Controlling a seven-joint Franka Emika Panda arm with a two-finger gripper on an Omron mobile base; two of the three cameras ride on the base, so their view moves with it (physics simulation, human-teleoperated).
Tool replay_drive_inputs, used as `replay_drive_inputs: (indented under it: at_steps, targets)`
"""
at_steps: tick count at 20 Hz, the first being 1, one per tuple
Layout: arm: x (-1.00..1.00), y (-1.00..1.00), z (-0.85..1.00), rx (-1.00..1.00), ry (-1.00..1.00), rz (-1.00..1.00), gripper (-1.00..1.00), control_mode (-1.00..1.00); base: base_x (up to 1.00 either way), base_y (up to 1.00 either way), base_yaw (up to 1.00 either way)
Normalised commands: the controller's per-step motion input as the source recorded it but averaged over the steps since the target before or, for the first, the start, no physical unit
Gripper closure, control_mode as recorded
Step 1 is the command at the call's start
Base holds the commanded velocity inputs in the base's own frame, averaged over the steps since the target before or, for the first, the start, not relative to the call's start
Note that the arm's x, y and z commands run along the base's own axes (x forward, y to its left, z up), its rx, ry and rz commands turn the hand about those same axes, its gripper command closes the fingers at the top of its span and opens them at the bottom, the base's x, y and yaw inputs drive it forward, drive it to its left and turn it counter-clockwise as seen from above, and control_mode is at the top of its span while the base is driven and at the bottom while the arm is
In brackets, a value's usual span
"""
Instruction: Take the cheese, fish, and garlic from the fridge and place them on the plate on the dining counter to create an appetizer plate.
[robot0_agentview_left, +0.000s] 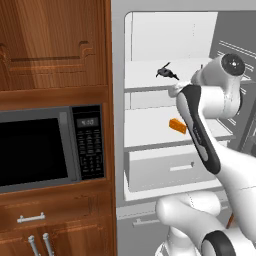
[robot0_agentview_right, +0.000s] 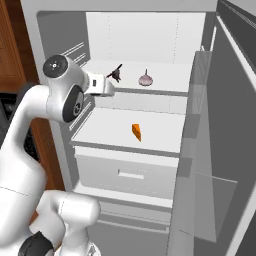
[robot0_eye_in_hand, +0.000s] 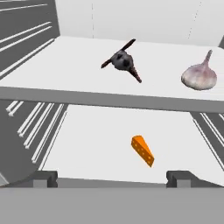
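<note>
We see the gripper (robot0_eye_in_hand: 112, 178) with its jaws spread wide and nothing between them, the two dark fingertips (robot0_eye_in_hand: 44, 178) standing well apart at the bottom of the hand view. Just ahead of the jaws and a little below them lies the cheese (robot0_eye_in_hand: 143, 150), an orange wedge alone on the lower shelf (robot0_eye_in_hand: 87, 144) of the fridge (robot0_agentview_right: 50, 30), slightly nearer the right fingertip. Beyond it and higher, on the upper shelf (robot0_eye_in_hand: 61, 74), we find the fish (robot0_eye_in_hand: 122, 61), roughly straight ahead of the jaws. The garlic (robot0_eye_in_hand: 199, 75) sits on that same shelf, off to the right of the fish and apart from it. Outward to the left, in the left base view, a microwave (robot0_agentview_left: 50, 150) sits in wooden cabinets (robot0_agentview_left: 55, 50).
</note>
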Motion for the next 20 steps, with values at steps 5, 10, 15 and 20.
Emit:
replay_drive_inputs:
  at_steps: [5,10,15,20]
  targets:
    - [0.15,-0.21,0.25,-0.11,-0.02,0.00,-1.00,-1.00,0.00,0.00,0.00]
    - [0.28,-0.02,0.05,-0.02,0.00,0.00,-1.00,-1.00,0.00,0.00,0.00]
    - [0.44,0.00,0.00,0.02,0.00,0.00,-1.00,-1.00,0.00,0.00,0.00]
    - [0.52,0.00,0.00,0.06,-0.01,0.00,-1.00,-1.00,0.00,0.00,0.00]
